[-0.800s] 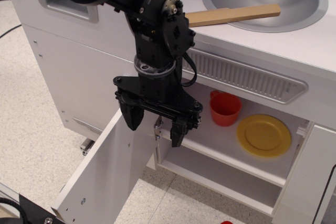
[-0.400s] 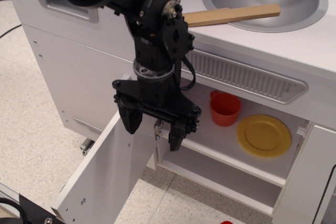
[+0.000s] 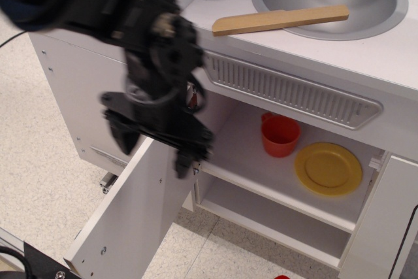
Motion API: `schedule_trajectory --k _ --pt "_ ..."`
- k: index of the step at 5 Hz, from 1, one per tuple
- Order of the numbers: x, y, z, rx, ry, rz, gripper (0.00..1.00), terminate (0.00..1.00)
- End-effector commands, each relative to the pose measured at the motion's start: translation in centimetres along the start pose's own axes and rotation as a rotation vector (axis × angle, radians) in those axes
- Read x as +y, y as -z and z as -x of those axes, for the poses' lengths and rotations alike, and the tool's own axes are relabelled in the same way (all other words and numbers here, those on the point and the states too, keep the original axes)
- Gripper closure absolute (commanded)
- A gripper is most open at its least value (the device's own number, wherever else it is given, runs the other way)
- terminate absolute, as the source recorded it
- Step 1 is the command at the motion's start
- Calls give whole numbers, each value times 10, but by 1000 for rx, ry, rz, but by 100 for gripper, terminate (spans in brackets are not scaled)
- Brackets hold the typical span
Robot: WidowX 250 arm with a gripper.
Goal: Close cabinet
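Note:
The cabinet [image 3: 274, 194] is a wide low white compartment under the counter, with one inner shelf. Its flat white door [image 3: 130, 213] stands swung open toward the lower left; its handle is hidden. On the shelf sit a red cup [image 3: 280, 136] and a yellow plate [image 3: 328, 168]. My black gripper [image 3: 151, 151] is blurred by motion. It hangs open and empty above the door's top edge, near the hinge side at the cabinet's left opening.
A wooden stick [image 3: 281, 19] lies on the counter across the rim of the grey sink bowl [image 3: 392, 4]. A vent grille [image 3: 294, 89] runs above the cabinet. Another white door [image 3: 382, 227] stands at the right. Speckled floor lies below.
My gripper and arm have swung left, from over the cabinet's left opening to above the open door. The door, cup and plate have not moved.

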State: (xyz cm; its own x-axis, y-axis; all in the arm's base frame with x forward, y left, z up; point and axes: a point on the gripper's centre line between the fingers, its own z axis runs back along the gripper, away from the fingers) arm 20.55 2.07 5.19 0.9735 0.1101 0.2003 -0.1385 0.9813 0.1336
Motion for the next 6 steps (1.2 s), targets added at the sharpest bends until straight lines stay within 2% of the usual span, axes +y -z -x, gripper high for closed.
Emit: schedule_trajectory --k 1,2,3,4,6 --pt "33 32 -2 -12 18 -124 0 0" --pt "37 52 -11 27 16 -81 0 0" --pt "25 62 -17 27 12 16 0 0" --pt "8 67 -21 48 8 78 0 0" --pt "-50 44 -34 43 -32 136 0 0"
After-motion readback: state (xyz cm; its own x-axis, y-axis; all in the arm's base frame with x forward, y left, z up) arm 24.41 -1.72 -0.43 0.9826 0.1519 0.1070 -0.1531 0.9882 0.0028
